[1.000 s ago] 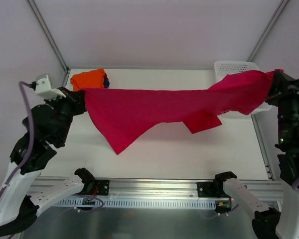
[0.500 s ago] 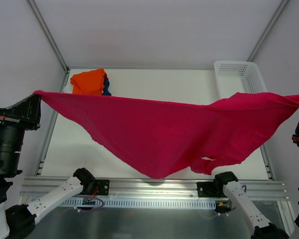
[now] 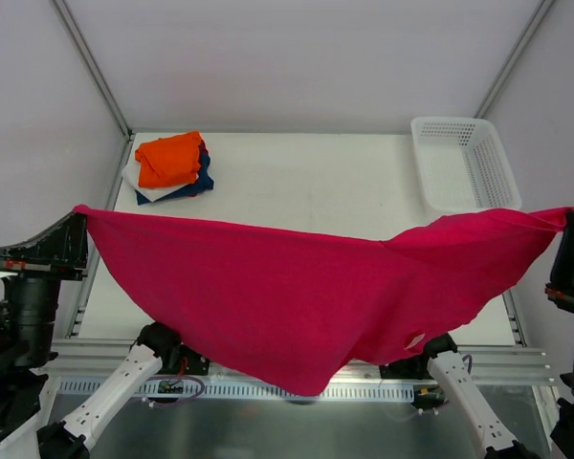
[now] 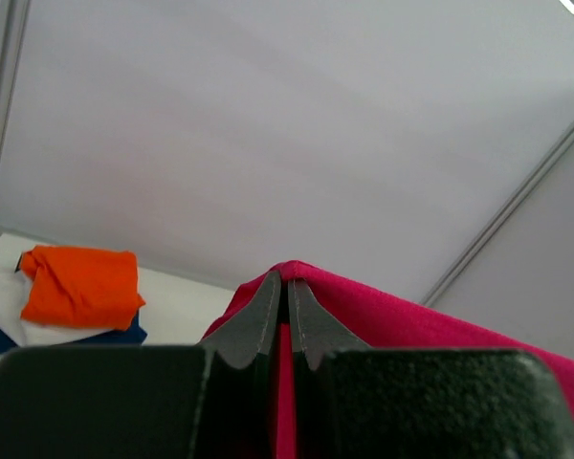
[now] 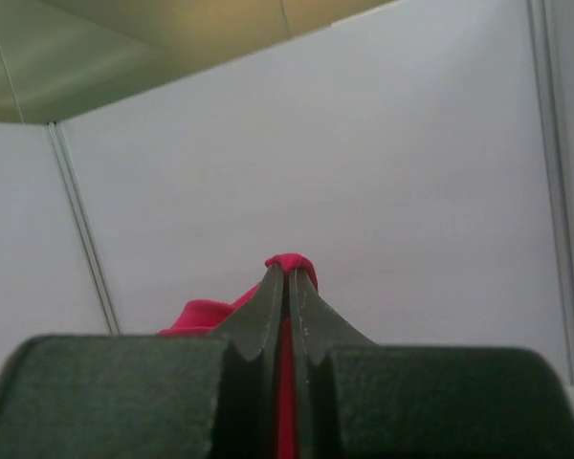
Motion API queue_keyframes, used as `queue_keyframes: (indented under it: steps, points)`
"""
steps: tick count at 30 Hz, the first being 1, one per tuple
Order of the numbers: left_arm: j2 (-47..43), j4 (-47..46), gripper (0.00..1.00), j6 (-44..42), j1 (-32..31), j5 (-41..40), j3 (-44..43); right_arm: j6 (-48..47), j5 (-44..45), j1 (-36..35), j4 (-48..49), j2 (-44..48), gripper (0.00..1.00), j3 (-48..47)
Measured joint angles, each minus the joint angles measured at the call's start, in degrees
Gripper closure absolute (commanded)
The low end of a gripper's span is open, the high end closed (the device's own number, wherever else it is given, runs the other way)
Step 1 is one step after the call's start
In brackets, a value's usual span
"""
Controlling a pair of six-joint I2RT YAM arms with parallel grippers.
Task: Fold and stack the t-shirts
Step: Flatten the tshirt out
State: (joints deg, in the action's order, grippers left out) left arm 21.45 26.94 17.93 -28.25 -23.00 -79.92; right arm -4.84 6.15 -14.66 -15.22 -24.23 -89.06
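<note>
Hanging taut between both hands: crimson-red cloth t-shirt (image 3: 297, 296), above white bench (image 3: 306, 182). Left hand (image 4: 287, 282) and right hand (image 5: 287, 273) each clenched on a corner. Beyond left hand: orange folded t-shirt (image 3: 169, 158) topping white folded t-shirt (image 3: 139, 184) and navy-blue folded t-shirt (image 3: 206, 177). Beyond right hand: white plastic mesh basket (image 3: 448, 121).

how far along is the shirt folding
Done: the orange tee, navy tee and white tee lie folded in a stack at far left. In hand: the crimson tee hangs stretched between the left gripper and right gripper, both shut on it. Left: fold it and add it to the stack.
</note>
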Motion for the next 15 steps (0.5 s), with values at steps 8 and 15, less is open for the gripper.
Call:
queue_keyframes:
  steps: [8,15]
  points:
    - [-6.9,-0.2,1.0,2.2,0.6,-1.9,13.2,5.3,-1.1,0.2,0.1,1.6,1.0,16.4]
    - [-9.0,-0.4,1.0,3.2,0.6,-4.8,22.2,7.9,-1.8,0.3,0.3,1.5,1.0,27.0]
